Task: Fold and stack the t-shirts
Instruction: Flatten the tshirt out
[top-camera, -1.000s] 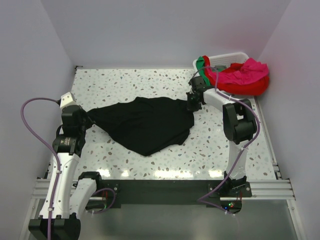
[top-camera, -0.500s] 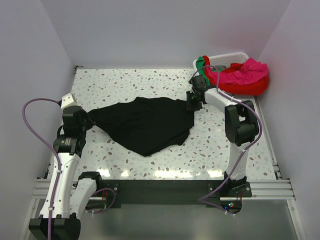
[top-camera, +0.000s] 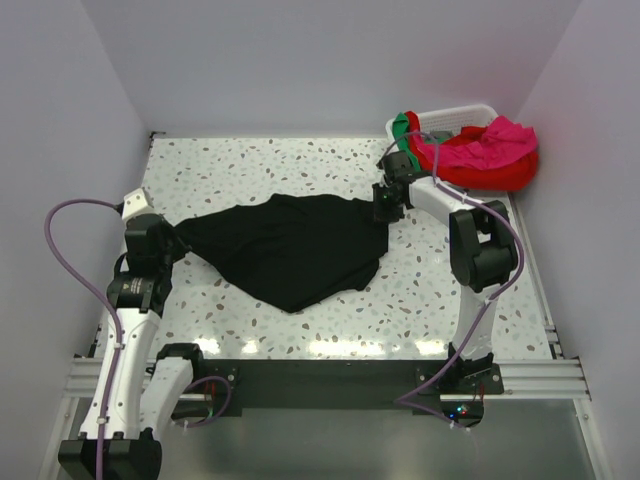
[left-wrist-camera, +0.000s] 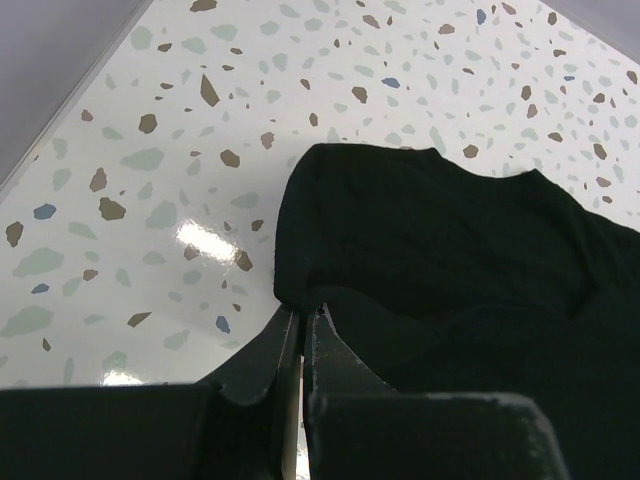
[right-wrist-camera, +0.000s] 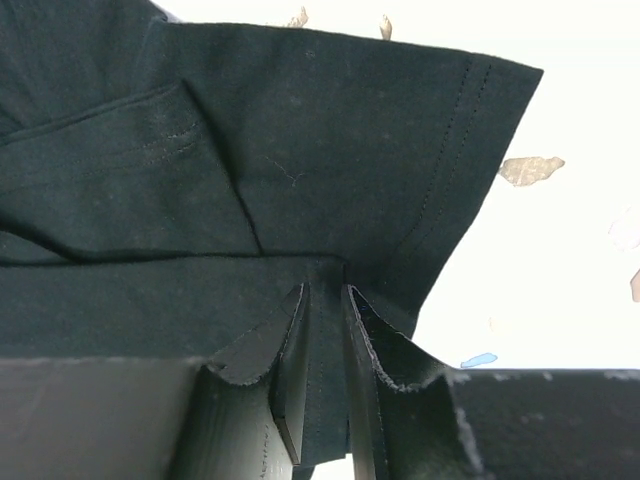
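Note:
A black t-shirt (top-camera: 290, 250) lies spread on the speckled table, stretched between the two arms. My left gripper (top-camera: 172, 236) is shut on the shirt's left corner; in the left wrist view the fingertips (left-wrist-camera: 302, 312) pinch a fold of the black cloth (left-wrist-camera: 450, 250). My right gripper (top-camera: 386, 208) sits at the shirt's right sleeve. In the right wrist view its jaws (right-wrist-camera: 325, 295) stand slightly apart, with a strip of the hemmed black cloth (right-wrist-camera: 250, 150) lying loose between them. Red and magenta-pink t-shirts (top-camera: 482, 152) and a green one (top-camera: 402, 127) are heaped in the basket.
The white slatted basket (top-camera: 462, 111) stands at the back right corner, just behind my right gripper. White walls close the table on the left, back and right. The arm bases and a metal rail (top-camera: 320, 375) run along the near edge.
The right gripper's jaws have parted at the sleeve. The left arm has stayed almost still with the corner still pinched. The shirt itself has hardly shifted.

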